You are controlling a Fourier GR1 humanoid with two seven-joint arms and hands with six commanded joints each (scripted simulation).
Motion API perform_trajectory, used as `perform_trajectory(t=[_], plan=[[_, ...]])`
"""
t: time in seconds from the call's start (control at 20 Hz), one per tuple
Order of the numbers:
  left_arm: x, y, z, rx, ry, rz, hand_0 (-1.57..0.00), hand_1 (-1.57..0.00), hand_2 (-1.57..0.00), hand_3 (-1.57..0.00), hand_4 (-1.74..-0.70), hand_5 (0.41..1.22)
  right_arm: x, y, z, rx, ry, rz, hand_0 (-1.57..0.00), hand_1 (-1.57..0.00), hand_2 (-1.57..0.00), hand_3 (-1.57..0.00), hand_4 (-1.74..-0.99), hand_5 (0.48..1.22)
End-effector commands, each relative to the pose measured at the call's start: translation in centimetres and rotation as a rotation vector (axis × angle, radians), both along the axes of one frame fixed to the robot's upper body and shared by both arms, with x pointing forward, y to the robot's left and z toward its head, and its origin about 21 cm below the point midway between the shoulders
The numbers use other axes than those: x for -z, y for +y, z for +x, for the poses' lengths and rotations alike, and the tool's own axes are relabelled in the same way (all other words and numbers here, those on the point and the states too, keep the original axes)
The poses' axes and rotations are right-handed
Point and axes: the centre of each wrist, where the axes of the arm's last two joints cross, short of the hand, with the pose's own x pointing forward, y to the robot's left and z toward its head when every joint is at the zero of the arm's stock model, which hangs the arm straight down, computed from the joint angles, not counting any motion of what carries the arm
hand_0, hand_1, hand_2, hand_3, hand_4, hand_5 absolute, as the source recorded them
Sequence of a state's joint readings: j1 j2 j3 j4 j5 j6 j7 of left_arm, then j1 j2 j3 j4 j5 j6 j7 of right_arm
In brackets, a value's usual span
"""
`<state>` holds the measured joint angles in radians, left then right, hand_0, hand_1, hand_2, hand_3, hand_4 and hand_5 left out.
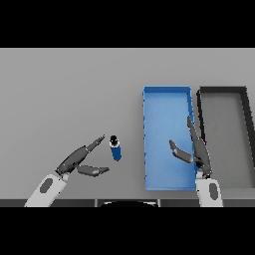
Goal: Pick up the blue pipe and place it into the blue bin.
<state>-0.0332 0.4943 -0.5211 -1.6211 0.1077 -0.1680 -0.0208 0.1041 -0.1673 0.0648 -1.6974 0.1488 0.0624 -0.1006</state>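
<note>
While the blue pipe [115,148] is standing upright on the grey table [69,89], nothing is holding it yet. Nearest us on the left, the left hand [82,158] is reaching toward it with fingers straight and spread, thumb hanging below, the fingertips just beside the pipe's dark top but not touching. Over on the right, the right hand [195,149] is hovering above the near right part of the blue bin [167,90], fingers straight and apart, thumb splayed left, idle. The pipe is sitting just left of the bin's left wall, near its nearer half. Farther right, a black bin [223,89] is lying alongside the blue one. The risk here, by my reading: the pipe is narrow and standing on end, so a fingertip brushing its top before the thumb closes could be tipping it over and sending it rolling away. And a loose pinch could be letting it slip during the carry over the bin wall.
</note>
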Motion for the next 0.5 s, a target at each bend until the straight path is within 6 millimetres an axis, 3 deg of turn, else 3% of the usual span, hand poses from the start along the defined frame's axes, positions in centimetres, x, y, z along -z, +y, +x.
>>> perform_trajectory(t=[0.0, 0.15, 0.45], plan=[[0.3, -0.3, 0.1, 0.007, -0.004, -0.008, 0.00, 0.00, 0.00, 0.00, -1.15, 0.452, 0.0, -0.1, -0.3, 0.000, -0.011, 0.004, 0.00, 0.00, 0.00, 0.00, -1.218, 0.627], [1.2, -2.2, 0.3, 0.012, -0.026, -0.044, 0.00, 0.00, 0.00, 0.00, -1.16, 0.460, -0.2, -0.2, -0.2, 0.011, 0.011, 0.002, 0.00, 0.00, 0.00, 0.00, -1.211, 0.622], [2.5, -5.5, 2.5, 0.012, -0.028, -0.031, 0.00, 0.00, 0.00, 0.00, -1.10, 0.448, -0.2, -0.5, -0.8, 0.019, -0.009, -0.004, 0.00, 0.00, 0.00, 0.00, -1.215, 0.637]])
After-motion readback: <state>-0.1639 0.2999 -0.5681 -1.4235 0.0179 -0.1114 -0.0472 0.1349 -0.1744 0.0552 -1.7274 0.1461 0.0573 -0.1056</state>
